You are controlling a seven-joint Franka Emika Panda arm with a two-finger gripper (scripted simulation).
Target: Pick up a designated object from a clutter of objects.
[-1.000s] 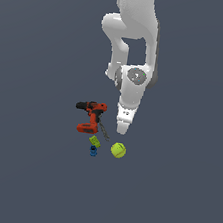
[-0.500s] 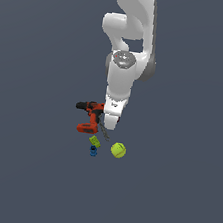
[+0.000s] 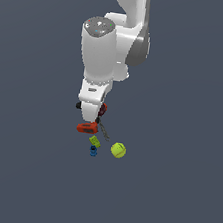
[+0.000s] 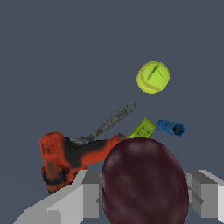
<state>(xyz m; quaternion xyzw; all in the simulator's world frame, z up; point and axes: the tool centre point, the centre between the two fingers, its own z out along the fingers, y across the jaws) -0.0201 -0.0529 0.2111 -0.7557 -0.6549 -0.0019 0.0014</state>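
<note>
As seen from the wrist cam, scene is this:

Maroon lump (image 4: pixel 144 181): dark, roundish, fills lower middle of wrist frame, between the two grey fingers (image 4: pixel 203 192). In ext. view it is hidden behind the arm.

Gripper (image 4: pixel 142 197): fingers stand apart, one on each side of the lump, very close to it; contact cannot be told for sure. In ext. view the hand (image 3: pixel 91 108) hangs low over the clutter, centre of frame, fingertips not visible.

Power drill (image 4: pixel 72 157): orange-red w/ black, lies on its side, lower left of wrist frame, just beside the lump. In ext. view its red part (image 3: pixel 87 127) shows under the hand and its black nose at the left of the hand.

Grey wrench (image 4: pixel 107 124): thin, lies diagonal, one end at the drill.

Lime-green piece (image 4: pixel 142 129): small, flat, just beside the lump; blue piece (image 4: pixel 170 127) next to it.

Tennis ball (image 4: pixel 153 77): yellow-green, apart from the rest, upper right of wrist frame; in ext. view (image 3: pixel 118 150) right of the small pieces.

Floor (image 3: pixel 172 193): plain dark grey.
</note>
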